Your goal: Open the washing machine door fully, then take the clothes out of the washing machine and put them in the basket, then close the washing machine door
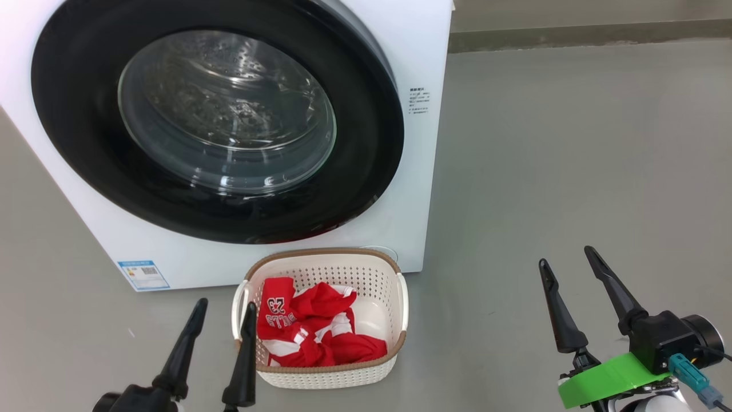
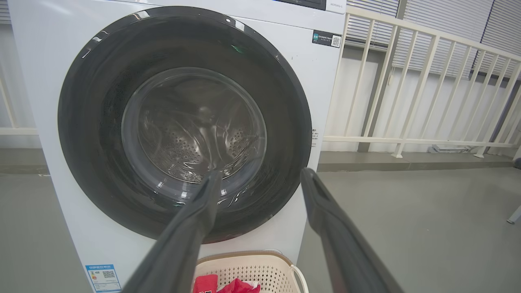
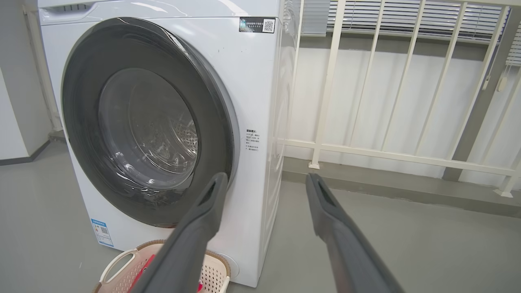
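The white washing machine (image 1: 417,51) stands before me with its round black washing machine door (image 1: 86,143) shut against the front; through the glass I see the steel drum. On the floor in front sits the cream basket (image 1: 320,377), and red and white clothes (image 1: 311,332) printed with 23 lie inside it. My left gripper (image 1: 226,306) is open at the basket's left rim, holding nothing. Out to the right over bare floor my right gripper (image 1: 566,260) is open and empty. The left wrist view faces the door (image 2: 89,122), the right wrist view the door (image 3: 81,122) and basket (image 3: 118,264).
Grey floor (image 1: 572,171) spreads wide to the right of the machine. A white railing (image 3: 366,150) on a low kerb runs behind the machine on the right, with blinds above. A blue label sticker (image 1: 143,274) marks the machine's lower left corner.
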